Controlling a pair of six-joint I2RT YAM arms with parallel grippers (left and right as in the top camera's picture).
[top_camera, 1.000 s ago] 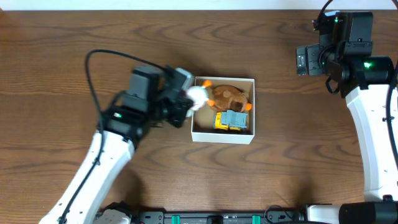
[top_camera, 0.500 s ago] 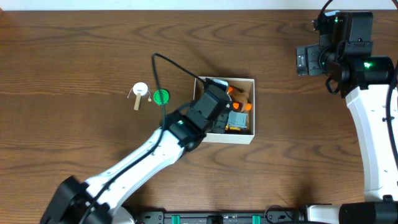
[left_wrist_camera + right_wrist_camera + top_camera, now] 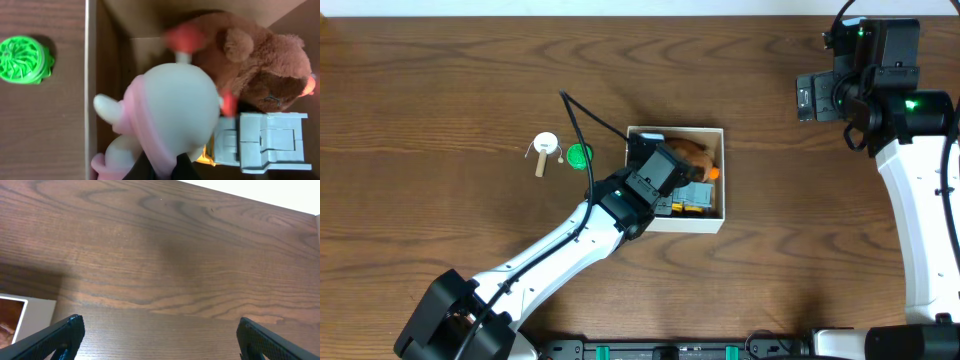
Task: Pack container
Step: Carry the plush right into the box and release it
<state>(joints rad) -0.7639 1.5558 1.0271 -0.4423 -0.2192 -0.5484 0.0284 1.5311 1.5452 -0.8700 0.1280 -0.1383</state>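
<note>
The container [image 3: 675,221] is a square white-walled cardboard box mid-table; its wall also shows in the left wrist view [image 3: 90,60]. Inside lie a brown plush bear [image 3: 695,152] [image 3: 255,65] and a grey-and-yellow toy truck [image 3: 698,196] [image 3: 265,142]. My left gripper [image 3: 655,170] is over the box's left half, shut on a white-and-pink plush toy [image 3: 170,115] that hangs inside the box beside the bear. My right gripper [image 3: 157,340] is open and empty, high above the table at the far right.
A green ribbed round toy [image 3: 580,155] [image 3: 22,60] and a small white disc with a wooden stick [image 3: 545,148] lie on the table left of the box. The box's corner shows at the left edge of the right wrist view [image 3: 20,317].
My left gripper carried the white-and-pink plush from the box's left side in over the box. The green toy and white disc came into sight. The box shifted slightly. The right arm stayed still.
</note>
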